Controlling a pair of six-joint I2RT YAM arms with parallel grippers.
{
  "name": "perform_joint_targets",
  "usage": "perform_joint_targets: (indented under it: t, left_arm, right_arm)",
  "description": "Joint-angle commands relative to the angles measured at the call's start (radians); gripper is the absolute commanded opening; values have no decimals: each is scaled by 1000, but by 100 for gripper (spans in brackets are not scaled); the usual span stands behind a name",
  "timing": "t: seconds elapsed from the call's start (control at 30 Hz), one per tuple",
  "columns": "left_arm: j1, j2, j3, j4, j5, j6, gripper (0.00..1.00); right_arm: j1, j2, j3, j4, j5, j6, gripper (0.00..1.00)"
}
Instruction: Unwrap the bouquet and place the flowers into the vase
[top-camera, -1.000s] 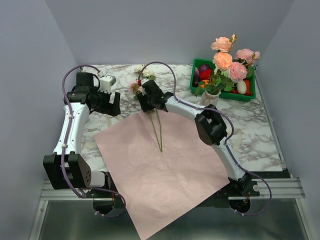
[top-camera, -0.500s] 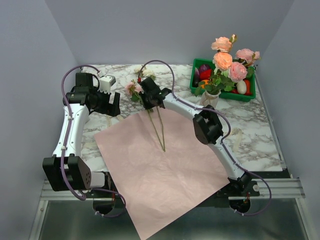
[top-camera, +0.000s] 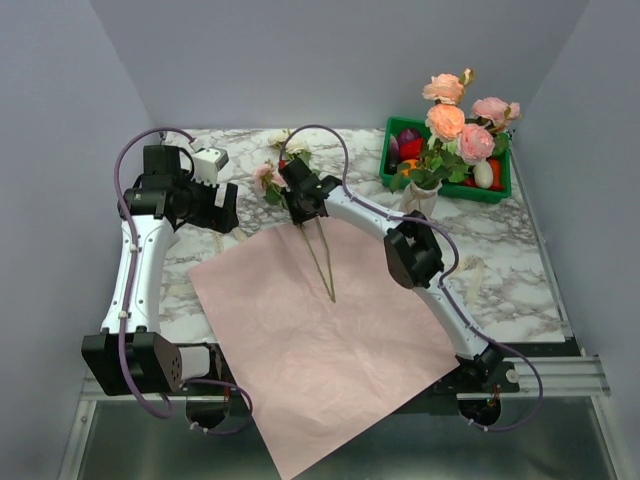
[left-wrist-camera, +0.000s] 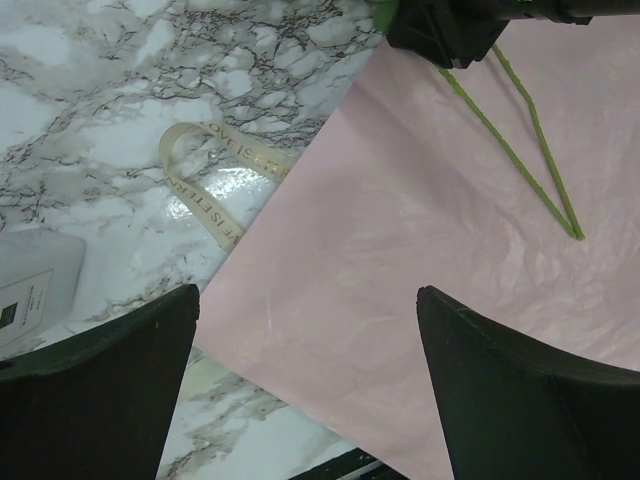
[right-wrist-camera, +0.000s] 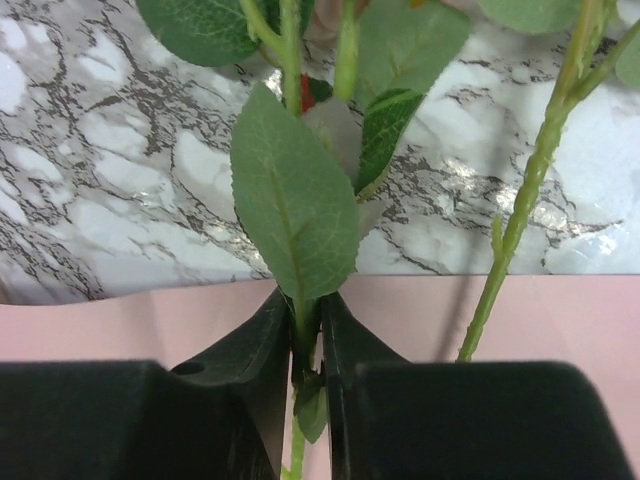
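Pinching a rose stem (right-wrist-camera: 291, 60) is the right claw (right-wrist-camera: 307, 312) — left claw (left-wrist-camera: 305, 305) gapes empty.

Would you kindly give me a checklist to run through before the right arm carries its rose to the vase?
1. Right end effector shut on one rose stem: ok.
2. Second stem outside that grip: ok.
3. Left end effector open, holding nothing: ok.
4. Wrapping paper unwrapped and spread flat: ok.
5. Vase upright beside the green crate: ok.
6. Room in the vase among the roses standing in it: cannot tell.
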Motion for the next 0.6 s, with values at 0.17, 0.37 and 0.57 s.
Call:
perform_joint_targets:
  t: [0.17, 0.37, 0.57]
  left_arm:
    - [5, -25, 43, -40, 35, 13, 99]
    - [5, -25, 52, -36, 31, 5, 99]
    - [5, -26, 66, -33, 30, -6, 99]
  right_arm:
    - [13, -35, -49, -40, 27, 32, 7]
    - [13, -287, -149, 107, 18, -9, 1]
    - [15, -578, -307, 317, 10, -127, 1]
